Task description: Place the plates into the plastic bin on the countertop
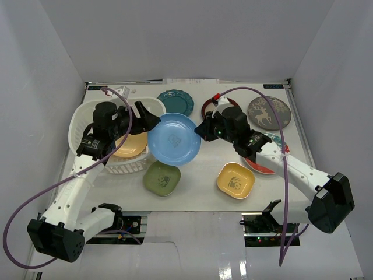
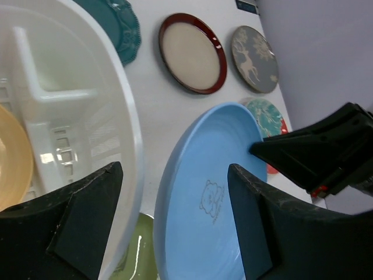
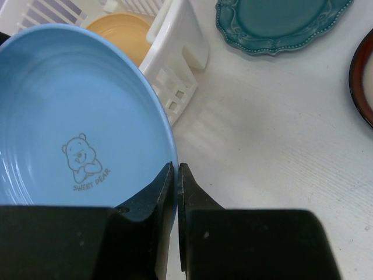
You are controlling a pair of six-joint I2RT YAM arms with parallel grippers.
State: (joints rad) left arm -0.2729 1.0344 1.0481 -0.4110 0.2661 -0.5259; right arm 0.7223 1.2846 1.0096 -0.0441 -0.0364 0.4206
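Observation:
My right gripper (image 1: 201, 129) is shut on the right rim of the blue plate (image 1: 173, 139) and holds it tilted above the countertop (image 1: 198, 192), next to the bin. The right wrist view shows its closed tips (image 3: 176, 175) pinching the blue rim (image 3: 76, 116). My left gripper (image 1: 152, 121) is open at the plate's left edge. In the left wrist view its gripper (image 2: 175, 198) straddles the blue plate (image 2: 204, 198) without gripping. The white plastic bin (image 1: 81, 122) holds an orange plate (image 1: 131, 144).
On the countertop lie a teal plate (image 1: 175, 102), a dark-red-rimmed plate (image 1: 208, 108), a grey deer plate (image 1: 268, 112), a red-and-teal plate (image 1: 265, 162) under my right arm, a squarish green plate (image 1: 162, 178) and a squarish yellow plate (image 1: 236, 180). White walls enclose the table.

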